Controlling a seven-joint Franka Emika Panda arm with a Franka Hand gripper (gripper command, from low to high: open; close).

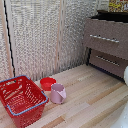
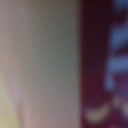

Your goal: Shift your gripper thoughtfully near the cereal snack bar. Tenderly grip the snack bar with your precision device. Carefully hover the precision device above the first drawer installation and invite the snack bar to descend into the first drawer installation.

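The flat yellow and red printed cereal snack bar (image 1: 118, 5) lies at the far right of the exterior view, on top of the dark-brown wooden chest; only part of the package shows at the frame's upper edge. Directly beneath it sits the wide dark-brown top drawer (image 1: 106, 37) with a long slim silver bar handle. This drawer appears pulled out, standing further forward than the like lower drawer (image 1: 107, 61), which carries the same kind of handle.

The claw itself is not visible in the exterior view; only a white rounded part of the robot arm (image 1: 125, 75) shows at the right edge, below the chest. The wrist view is heavily blurred: a pale grey-pink surface fills one side and a dark red-maroon surface with light blotches fills the other. No fingers can be made out there, so I cannot tell whether the claw is wide, narrow, or holding anything.

On the light wooden plank bench (image 1: 90, 95), well apart from the chest, stand three items at the exterior view's left. A pink mug (image 1: 58, 93) stands upright, with a small red bowl (image 1: 47, 83) just behind it. A red plastic basket (image 1: 21, 100) with a blue rim stands just left of both. White slatted panels (image 1: 40, 35) form the far background.
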